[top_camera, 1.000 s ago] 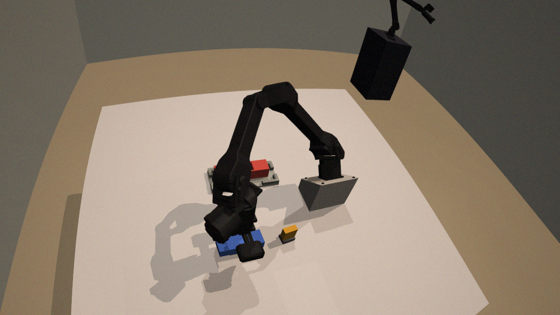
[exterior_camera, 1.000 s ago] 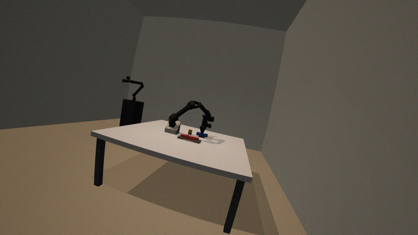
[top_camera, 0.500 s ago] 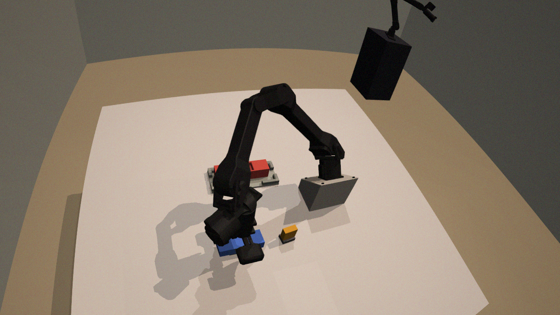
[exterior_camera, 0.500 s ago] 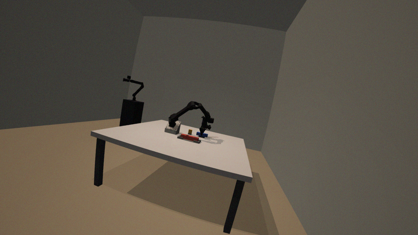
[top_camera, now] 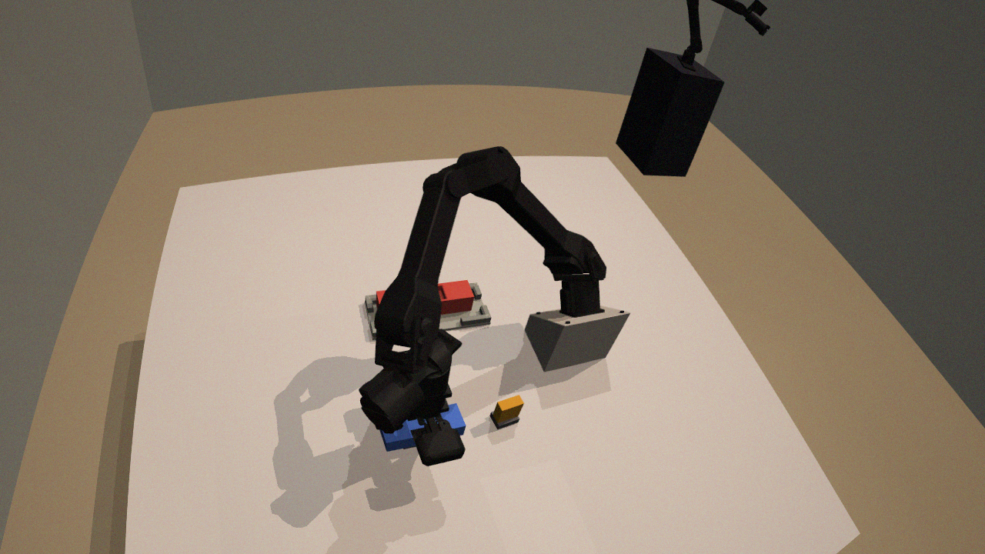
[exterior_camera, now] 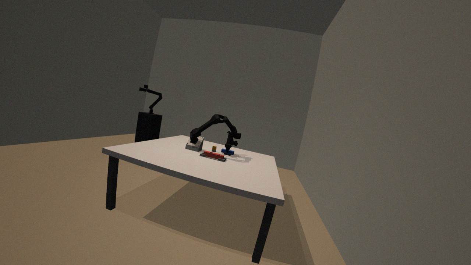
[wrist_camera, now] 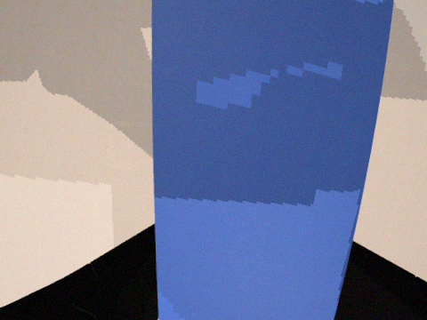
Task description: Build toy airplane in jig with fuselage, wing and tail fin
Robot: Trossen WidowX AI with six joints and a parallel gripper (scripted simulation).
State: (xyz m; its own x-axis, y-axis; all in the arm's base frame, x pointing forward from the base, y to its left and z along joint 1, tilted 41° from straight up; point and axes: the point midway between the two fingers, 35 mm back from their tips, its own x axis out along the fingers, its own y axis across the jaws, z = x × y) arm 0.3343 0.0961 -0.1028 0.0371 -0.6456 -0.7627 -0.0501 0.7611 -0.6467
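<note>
The blue wing (top_camera: 395, 435) (exterior_camera: 228, 152) (wrist_camera: 267, 156) lies flat on the white table (top_camera: 654, 413), in front of the jig. My gripper (top_camera: 428, 430) (exterior_camera: 227, 147) (wrist_camera: 244, 237) points down over it and is shut on the blue wing across its width, low at the table. The wing fills the middle of the wrist view. The red fuselage (top_camera: 458, 295) (exterior_camera: 213, 153) lies in the grey jig (top_camera: 475, 318) (exterior_camera: 213, 158), partly hidden behind my arm. The orange tail fin (top_camera: 509, 408) (exterior_camera: 214, 148) stands upright on the table, just right of the wing.
The arm's grey base block (top_camera: 575, 337) (exterior_camera: 194, 145) stands right of the jig. A black pedestal (top_camera: 668, 120) (exterior_camera: 148, 126) with a second small arm stands off the table at the back.
</note>
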